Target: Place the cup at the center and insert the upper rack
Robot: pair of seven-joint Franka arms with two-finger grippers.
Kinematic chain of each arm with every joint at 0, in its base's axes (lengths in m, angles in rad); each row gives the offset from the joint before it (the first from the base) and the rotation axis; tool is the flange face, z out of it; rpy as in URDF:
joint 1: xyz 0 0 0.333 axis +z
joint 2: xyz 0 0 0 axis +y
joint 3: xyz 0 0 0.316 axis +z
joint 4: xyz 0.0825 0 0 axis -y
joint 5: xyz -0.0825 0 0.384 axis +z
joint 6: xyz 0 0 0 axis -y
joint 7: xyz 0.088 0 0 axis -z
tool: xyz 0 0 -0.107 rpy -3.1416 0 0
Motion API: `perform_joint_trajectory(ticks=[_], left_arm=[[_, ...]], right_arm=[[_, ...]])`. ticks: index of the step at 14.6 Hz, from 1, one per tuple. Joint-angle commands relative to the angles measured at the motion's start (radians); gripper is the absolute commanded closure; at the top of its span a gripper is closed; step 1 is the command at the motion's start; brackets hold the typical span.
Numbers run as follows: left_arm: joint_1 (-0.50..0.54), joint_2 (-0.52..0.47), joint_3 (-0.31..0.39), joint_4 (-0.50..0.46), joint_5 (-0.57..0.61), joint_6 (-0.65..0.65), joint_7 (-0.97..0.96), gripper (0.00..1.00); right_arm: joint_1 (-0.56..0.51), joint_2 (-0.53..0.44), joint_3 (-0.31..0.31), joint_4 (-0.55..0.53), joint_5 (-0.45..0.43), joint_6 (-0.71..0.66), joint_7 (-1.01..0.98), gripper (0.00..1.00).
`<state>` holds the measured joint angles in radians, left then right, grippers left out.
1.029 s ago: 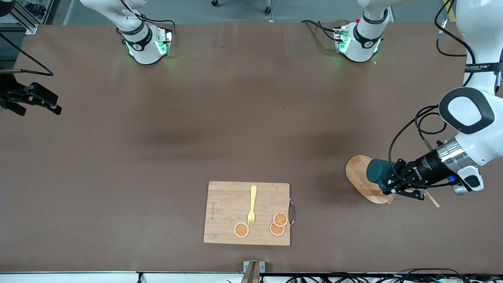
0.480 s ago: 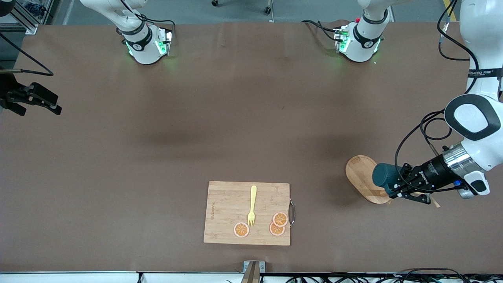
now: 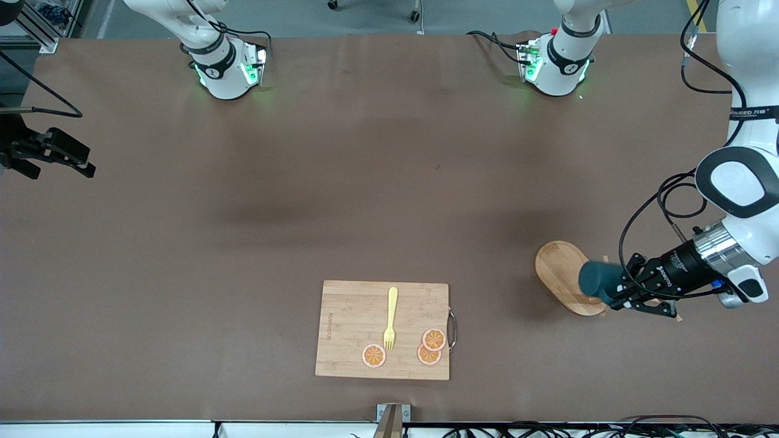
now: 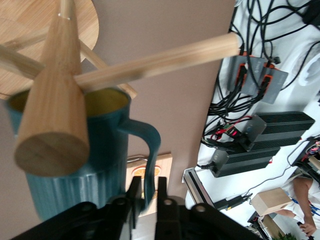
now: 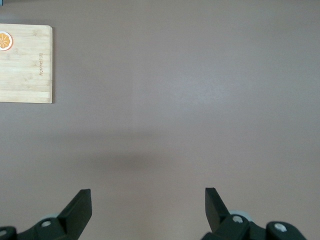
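Dark teal ribbed cup (image 3: pixel 595 281) hangs over the light wooden mug tree's (image 3: pixel 563 275) oval base at the left arm's end of the table, between two and three o'clock from the bamboo cutting board (image 3: pixel 356 328). The left gripper (image 3: pixel 619 293), fingers (image 4: pixel 163 200) opening around the handle, is releasing it. The left wrist view shows the yellowish interior (image 4: pixel 102 101), mouth toward the pegs, post (image 4: pixel 56 107) alongside. The right gripper (image 5: pixel 147 207) waits, fingers apart.

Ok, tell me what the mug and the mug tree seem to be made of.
The teal mug, being released at its handle by the left gripper, looks like glazed ceramic: ribbed wall, yellowish inside. The mug tree looks like pale unpainted wood, with visible grain.
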<state>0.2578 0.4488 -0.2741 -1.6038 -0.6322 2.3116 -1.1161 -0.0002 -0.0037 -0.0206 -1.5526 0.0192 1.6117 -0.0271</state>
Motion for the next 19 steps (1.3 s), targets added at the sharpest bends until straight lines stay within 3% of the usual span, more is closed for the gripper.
perform_joint_trajectory(ticks=[1,6,9,11,19], left_arm=[[0.012,-0.016,-0.004,0.021,-0.015,-0.012,0.016,0.0],[0.012,-0.097,-0.002,0.018,-0.006,-0.02,0.018,0.0],[0.032,-0.177,0.007,0.021,0.061,-0.108,0.033,0.0],[0.041,-0.243,0.006,0.018,0.173,-0.2,0.123,0.0],[0.057,-0.398,0.007,0.018,0.34,-0.449,0.54,0.0]], right_arm=[[-0.001,-0.012,0.004,-0.01,-0.013,0.005,-0.002,0.0],[-0.004,-0.012,0.002,-0.01,-0.013,0.001,-0.002,0.0],[-0.003,-0.012,0.002,-0.01,-0.013,0.001,-0.002,0.0],[-0.003,-0.012,0.002,-0.01,-0.013,0.001,-0.002,0.0],[0.0,-0.013,0.004,-0.012,-0.013,-0.003,0.001,0.0]])
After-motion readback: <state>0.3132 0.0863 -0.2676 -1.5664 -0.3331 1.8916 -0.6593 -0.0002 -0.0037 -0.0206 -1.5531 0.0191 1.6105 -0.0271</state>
